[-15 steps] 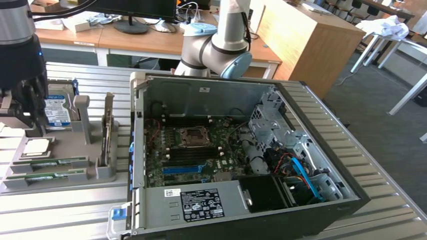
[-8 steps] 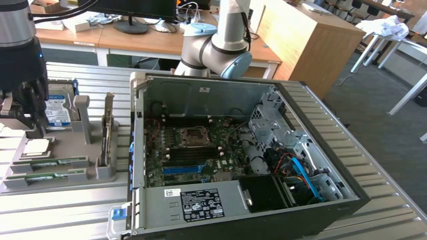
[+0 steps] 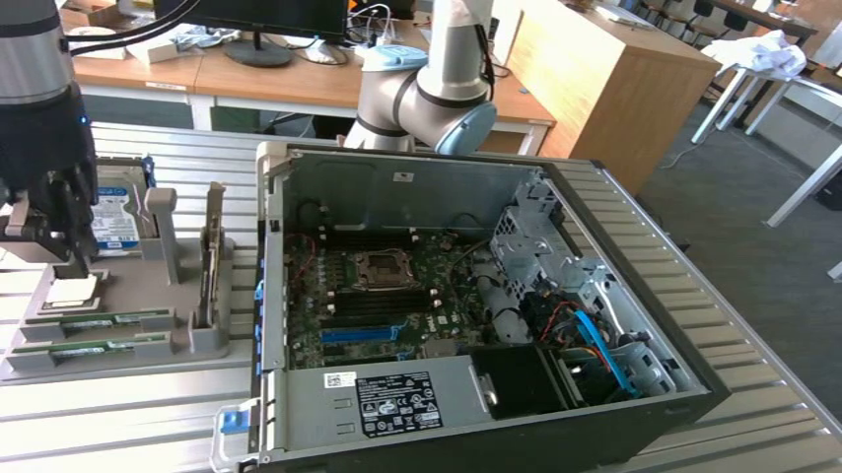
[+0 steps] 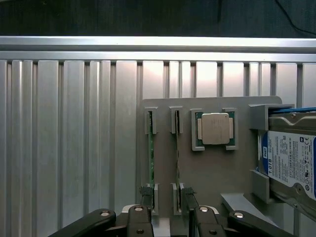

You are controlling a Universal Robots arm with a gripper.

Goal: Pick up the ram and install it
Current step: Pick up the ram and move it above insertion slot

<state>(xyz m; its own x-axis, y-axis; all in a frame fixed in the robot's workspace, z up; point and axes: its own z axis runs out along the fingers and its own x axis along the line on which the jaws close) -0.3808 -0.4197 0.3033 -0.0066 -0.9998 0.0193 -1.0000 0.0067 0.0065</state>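
metal table (image 4: 74, 148), end effector (image 4: 167, 195) spread above ram (image 4: 151, 148).

Wooden desks (image 3: 263, 87), grey floor (image 3: 736, 182), perhaps carpeted.

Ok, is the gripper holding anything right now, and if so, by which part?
Nothing is held. The gripper hangs open over the grey tray, near one end of the two ram sticks, which sit in their slots.

Claw (image 4: 167, 193) spread near ram (image 4: 151, 148), processor (image 4: 215, 128) just beside
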